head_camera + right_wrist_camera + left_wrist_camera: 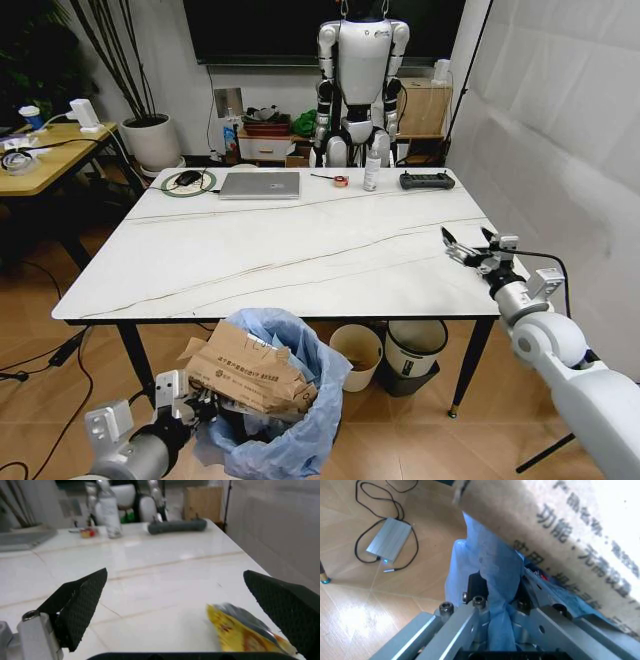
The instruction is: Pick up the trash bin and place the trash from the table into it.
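Right gripper (175,603): pads spread wide over a yellow wrapper (245,632) at the table (300,255) edge, set to straddle it. Left gripper (497,603): fingers pinch the bin's (275,400) blue bag rim, holding the bin below the near edge, cardboard (250,375) already inside.

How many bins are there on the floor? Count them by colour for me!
Bin with blue bag: 0
Cream bin: 1
White bin with black rim: 1
Total: 2
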Tool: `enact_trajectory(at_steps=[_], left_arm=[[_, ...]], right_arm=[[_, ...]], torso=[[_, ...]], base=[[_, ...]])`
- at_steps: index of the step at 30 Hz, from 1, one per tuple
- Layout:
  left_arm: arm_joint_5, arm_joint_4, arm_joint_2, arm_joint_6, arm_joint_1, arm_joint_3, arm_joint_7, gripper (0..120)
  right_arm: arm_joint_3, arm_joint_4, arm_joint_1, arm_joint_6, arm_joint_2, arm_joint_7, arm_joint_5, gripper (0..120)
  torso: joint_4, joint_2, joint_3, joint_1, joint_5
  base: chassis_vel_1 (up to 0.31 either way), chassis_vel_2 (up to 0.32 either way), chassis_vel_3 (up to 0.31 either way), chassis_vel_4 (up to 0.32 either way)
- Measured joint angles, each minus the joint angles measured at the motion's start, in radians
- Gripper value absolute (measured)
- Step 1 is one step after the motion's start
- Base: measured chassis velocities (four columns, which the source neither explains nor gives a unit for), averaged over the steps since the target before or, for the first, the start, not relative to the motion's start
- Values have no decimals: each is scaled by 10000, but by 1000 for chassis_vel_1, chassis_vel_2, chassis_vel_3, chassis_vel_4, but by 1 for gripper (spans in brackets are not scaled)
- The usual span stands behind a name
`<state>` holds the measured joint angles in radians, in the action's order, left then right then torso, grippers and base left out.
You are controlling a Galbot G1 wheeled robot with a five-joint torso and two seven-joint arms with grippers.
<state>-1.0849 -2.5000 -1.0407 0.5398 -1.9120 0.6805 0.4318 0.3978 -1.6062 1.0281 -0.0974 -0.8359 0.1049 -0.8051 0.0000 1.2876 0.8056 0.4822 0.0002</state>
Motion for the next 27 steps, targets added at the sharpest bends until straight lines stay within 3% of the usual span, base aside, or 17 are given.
enact_trajectory(at_steps=[18, 23, 27], left_arm=[[89, 0, -118, -23, -36, -6, 0, 0], [93, 0, -147, -25, -33, -3, 0, 0], [130, 0, -178, -25, -45, -12, 0, 0]], right_arm=[[219, 2137, -299, 125, 33, -1652, 19, 100], [143, 2360, -388, 177, 34, -1825, -62, 89], [95, 2551, -437, 234, 40, -1948, -96, 70]], torso=[[-1, 0, 0, 0, -3], [0, 0, 0, 0, -1], [0, 0, 0, 0, -1]], base=[[0, 0, 0, 0], [0, 0, 0, 0], [0, 0, 0, 0]])
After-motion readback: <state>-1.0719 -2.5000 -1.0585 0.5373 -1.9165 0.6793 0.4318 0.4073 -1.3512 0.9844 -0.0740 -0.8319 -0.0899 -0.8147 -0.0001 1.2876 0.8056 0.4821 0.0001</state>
